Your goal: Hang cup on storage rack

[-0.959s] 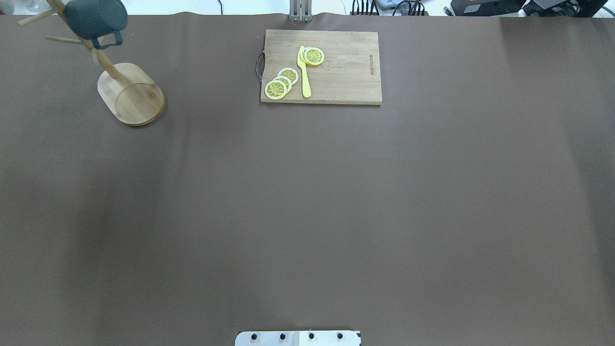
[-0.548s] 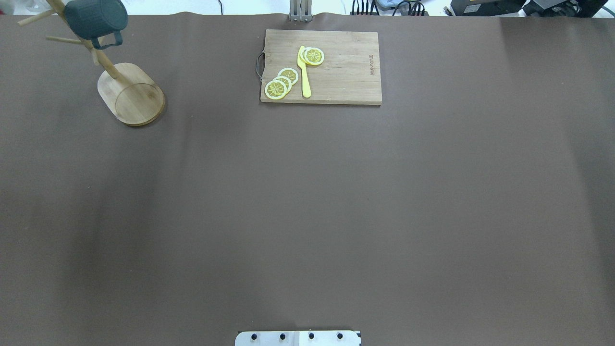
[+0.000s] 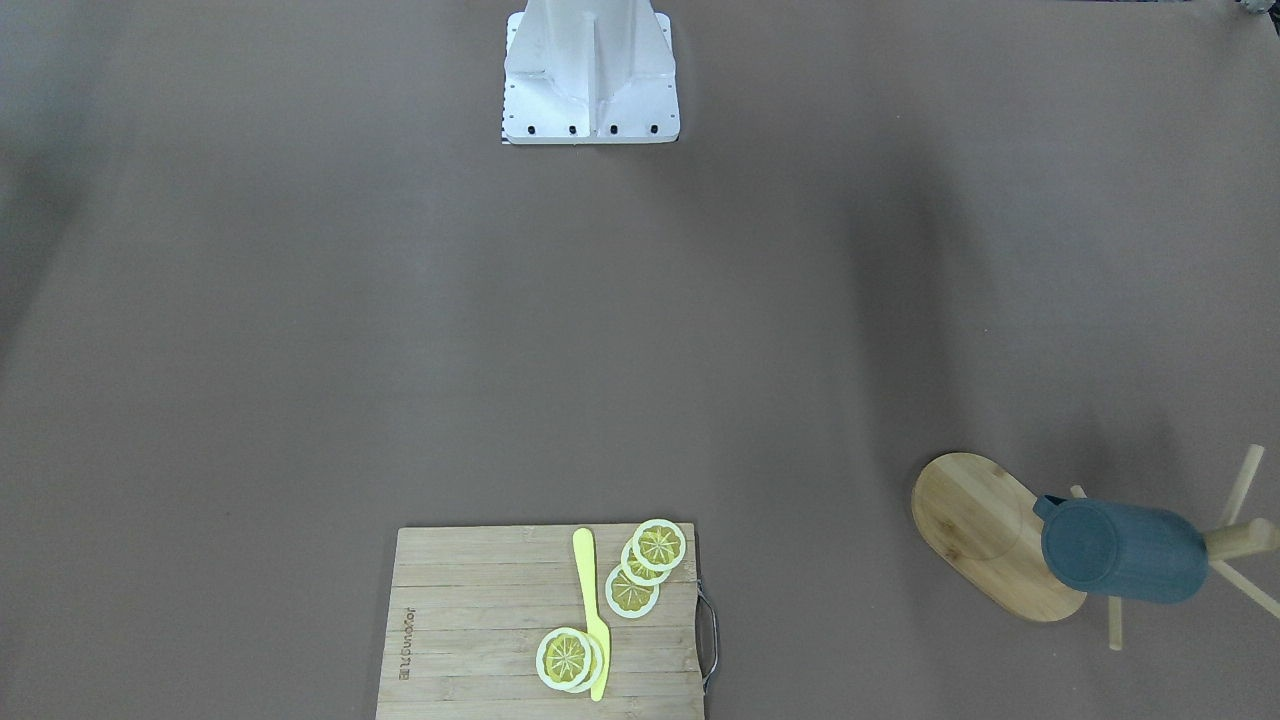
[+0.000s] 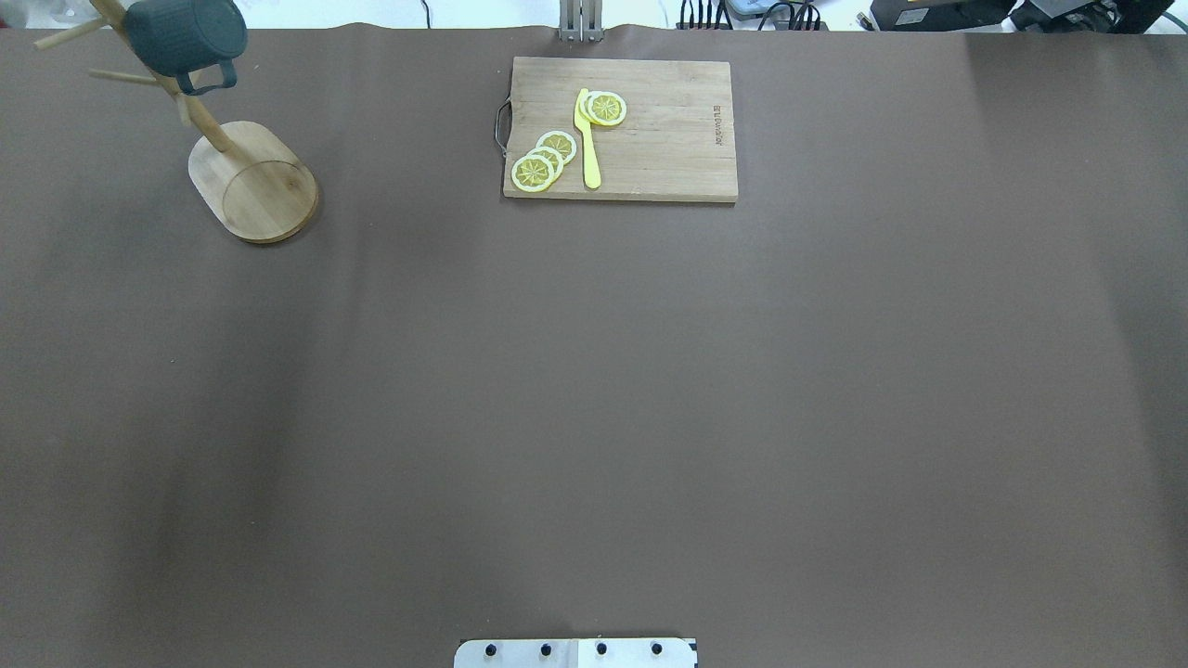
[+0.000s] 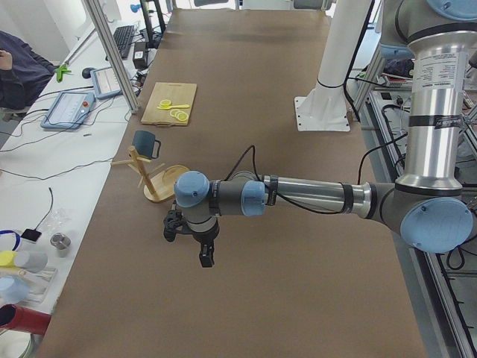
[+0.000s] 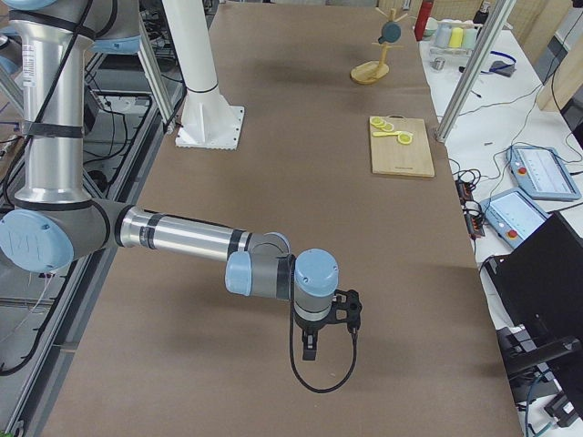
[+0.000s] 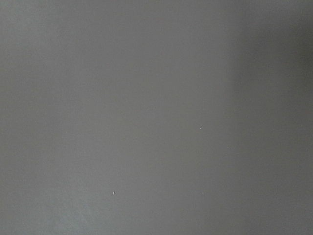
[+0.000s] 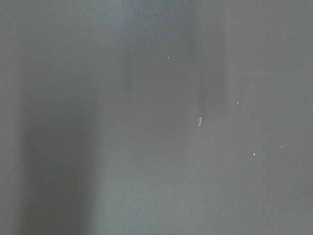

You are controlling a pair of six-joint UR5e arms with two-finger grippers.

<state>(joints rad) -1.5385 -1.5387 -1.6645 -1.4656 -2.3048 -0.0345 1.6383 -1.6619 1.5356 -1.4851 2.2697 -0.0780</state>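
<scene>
The dark blue-grey cup (image 4: 186, 37) hangs on the bamboo storage rack (image 4: 255, 181) at the table's far left corner, up near the top of the post, with its handle toward the base. Both also show in the front-facing view, the cup (image 3: 1120, 550) over the rack (image 3: 985, 530), and in the left view, cup (image 5: 144, 142) and rack (image 5: 160, 183). My left gripper (image 5: 188, 246) hovers over bare table, well short of the rack. My right gripper (image 6: 310, 350) hovers far from it at the other end. I cannot tell whether either is open or shut. Both wrist views show only table.
A wooden cutting board (image 4: 620, 128) with lemon slices (image 4: 543, 160) and a yellow knife (image 4: 587, 139) lies at the far middle of the table. The robot's white base (image 3: 590, 70) stands at the near edge. Operators' desks with gear run along the far side.
</scene>
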